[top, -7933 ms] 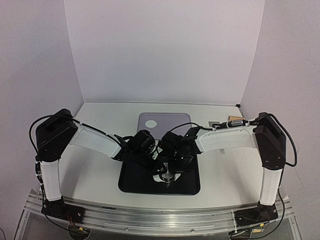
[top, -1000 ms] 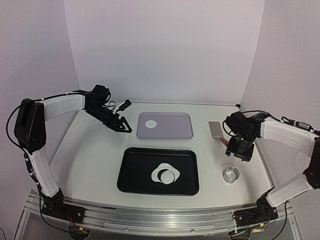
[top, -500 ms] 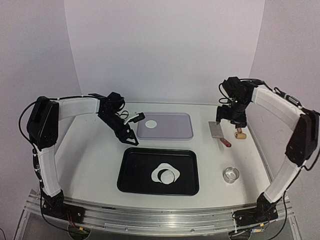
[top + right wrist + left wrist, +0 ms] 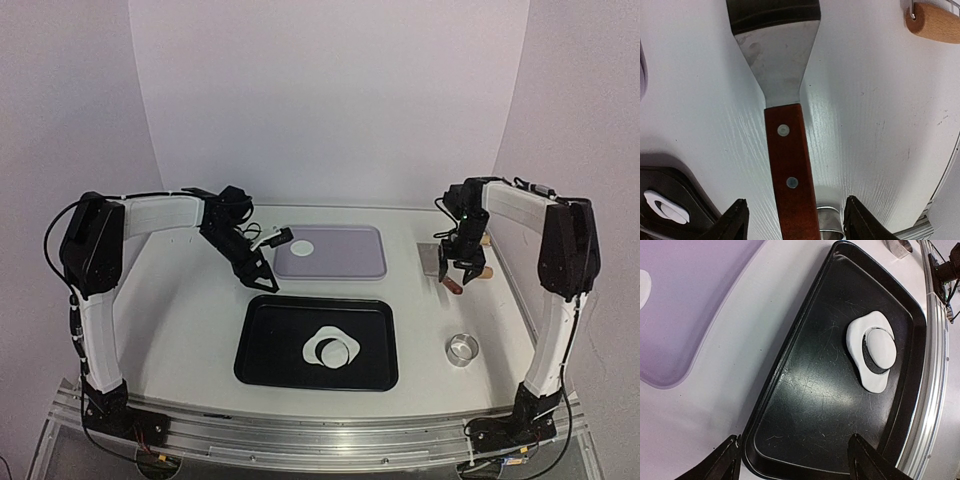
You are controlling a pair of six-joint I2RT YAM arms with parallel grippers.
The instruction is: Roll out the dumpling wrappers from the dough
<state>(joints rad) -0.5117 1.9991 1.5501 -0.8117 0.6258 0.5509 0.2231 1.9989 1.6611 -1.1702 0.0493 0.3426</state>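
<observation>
In the right wrist view the spatula (image 4: 790, 165) loses its blade's far end at the top edge and its handle's end at the bottom. The handle hides part of the metal ring (image 4: 831, 224). The wooden roller (image 4: 935, 21) is cut by the top corner. From above, the right hand (image 4: 458, 272) covers part of the spatula. In the left wrist view the purple tray (image 4: 690, 305) and its wrapper (image 4: 643, 287) run off the left edge.

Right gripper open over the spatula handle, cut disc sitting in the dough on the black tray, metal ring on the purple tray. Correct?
Not quite: the metal ring lies on the table right of the black tray, not on the purple tray, as the top external view shows. The rest holds: right gripper open over the spatula handle, cut disc in the dough.
</observation>
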